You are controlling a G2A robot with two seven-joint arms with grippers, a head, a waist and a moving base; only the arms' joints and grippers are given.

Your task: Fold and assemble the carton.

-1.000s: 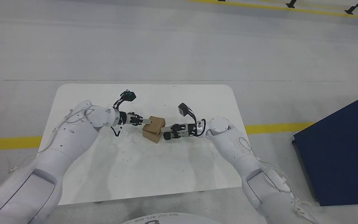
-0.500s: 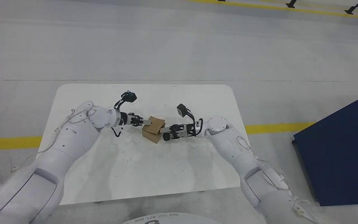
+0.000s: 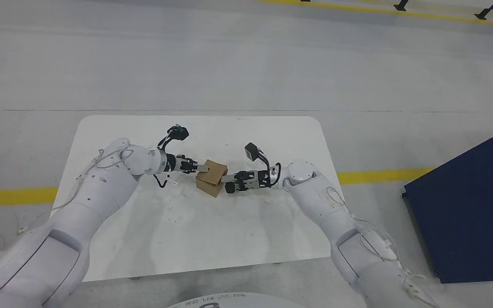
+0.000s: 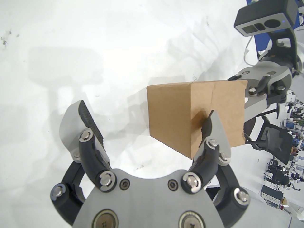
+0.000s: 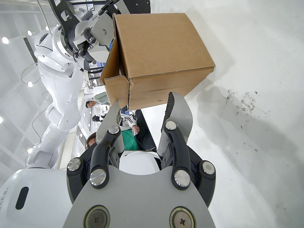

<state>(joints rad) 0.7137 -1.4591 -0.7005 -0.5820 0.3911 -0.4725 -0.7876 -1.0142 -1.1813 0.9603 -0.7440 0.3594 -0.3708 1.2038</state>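
Almost nothing has moved since the earlier frames: the carton (image 3: 211, 178) sits at the same spot mid-worktop (image 3: 231, 231), and both arms have shifted only a trace. Nearest the robot, the right tool (image 5: 143, 98) is partly spread, its fingertips set against the carton's end face beside a loose flap (image 5: 115, 87) rather than pinching it. Past the carton, the left tool (image 4: 147, 107) is spread wide, one finger (image 4: 209, 124) touching the opposite side and the other (image 4: 87, 117) apart over bare worktop.
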